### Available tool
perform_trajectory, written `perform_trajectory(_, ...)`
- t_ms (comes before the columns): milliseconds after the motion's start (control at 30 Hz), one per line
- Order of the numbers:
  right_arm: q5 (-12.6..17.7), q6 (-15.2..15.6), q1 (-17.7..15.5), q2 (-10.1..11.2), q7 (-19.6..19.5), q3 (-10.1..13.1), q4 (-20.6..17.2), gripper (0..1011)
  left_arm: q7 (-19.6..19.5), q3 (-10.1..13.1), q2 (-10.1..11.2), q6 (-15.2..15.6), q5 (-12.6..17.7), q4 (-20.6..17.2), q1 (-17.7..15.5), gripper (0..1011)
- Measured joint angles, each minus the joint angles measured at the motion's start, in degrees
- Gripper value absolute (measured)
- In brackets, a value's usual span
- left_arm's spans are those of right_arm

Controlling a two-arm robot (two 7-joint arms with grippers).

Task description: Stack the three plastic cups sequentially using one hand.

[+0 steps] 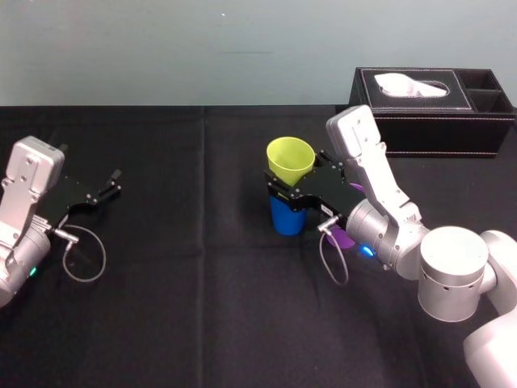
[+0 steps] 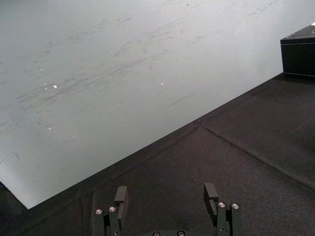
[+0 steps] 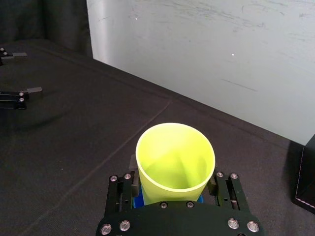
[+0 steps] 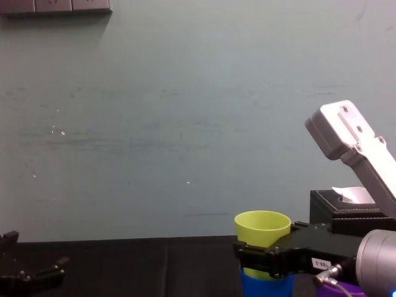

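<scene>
Right gripper: it sits in the middle of the head view. Its two fingers press on the sides of the yellow-green cup, low down on the cup.
Yellow-green cup: it stands straight up with its mouth open to the top. Its bottom sits inside the blue cup, but most of it sticks out above the blue rim.
Blue cup: it stands on the black table, right under the yellow-green cup and touching it.
Purple cup: only a small bit peeks out under the right arm, just to the lower right of the blue cup. I cannot tell if it stands up or lies down.
What matters next: I think the purple cup goes in last. It is behind the fingers, on the arm's side, so the gripper would have to let go and pull back to the right to get it. The right arm is much nearer to it.
Left gripper: it rests far off at the left edge, fingers spread wide, holding nothing.
Tissue box: black, in the upper right, well apart from the cups.
Writing: a small white label on the right gripper has tiny marks I cannot read.
</scene>
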Motion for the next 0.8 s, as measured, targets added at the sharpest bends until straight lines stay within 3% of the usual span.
perform_trajectory(800,0.09,0.62,-0.59,0.06,0.33,-0.44,-0.08,739,0.0,0.0,0.0,0.0,0.0,0.0,0.0,1011)
